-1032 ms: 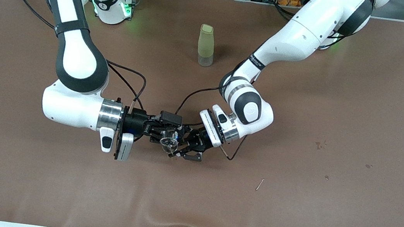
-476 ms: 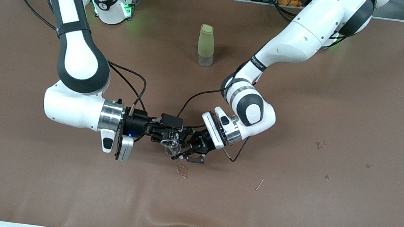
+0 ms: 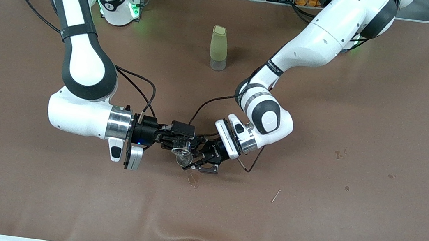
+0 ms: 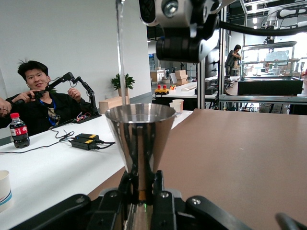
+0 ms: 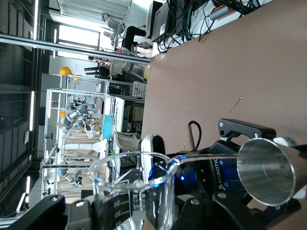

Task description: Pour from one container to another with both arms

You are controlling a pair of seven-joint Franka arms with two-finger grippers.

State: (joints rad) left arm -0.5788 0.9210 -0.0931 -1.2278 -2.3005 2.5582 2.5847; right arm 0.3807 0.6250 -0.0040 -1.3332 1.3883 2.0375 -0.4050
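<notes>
Pouring is under way over the middle of the brown tabletop [image 3: 309,216]: the right gripper [image 3: 172,142], on the arm reaching in from the right arm's end, has its jaws pinched on a clear glass beaker [image 3: 182,154] with printed measuring marks, tipped so that its spout leans toward the other container. In the right wrist view the beaker [image 5: 136,191] fills the foreground, and a thin clear stream runs from its lip to the open mouth of a shiny metal cup [image 5: 268,170]. The left gripper [image 3: 205,158] meets it from the left arm's end, its jaws pressed onto the narrow waist of that metal cup, which the left wrist view shows as an upright, cone-shaped jigger [image 4: 140,143] with the thin stream falling into it from above. Both containers hang well above the tabletop, almost touching each other. A small wet patch [image 3: 192,180] darkens the cloth just nearer the front camera than the grippers. A tall pale-green bottle [image 3: 218,48] stands upright well apart from them, toward the robots' bases, and a small stick [image 3: 276,195] lies toward the left arm's end.
</notes>
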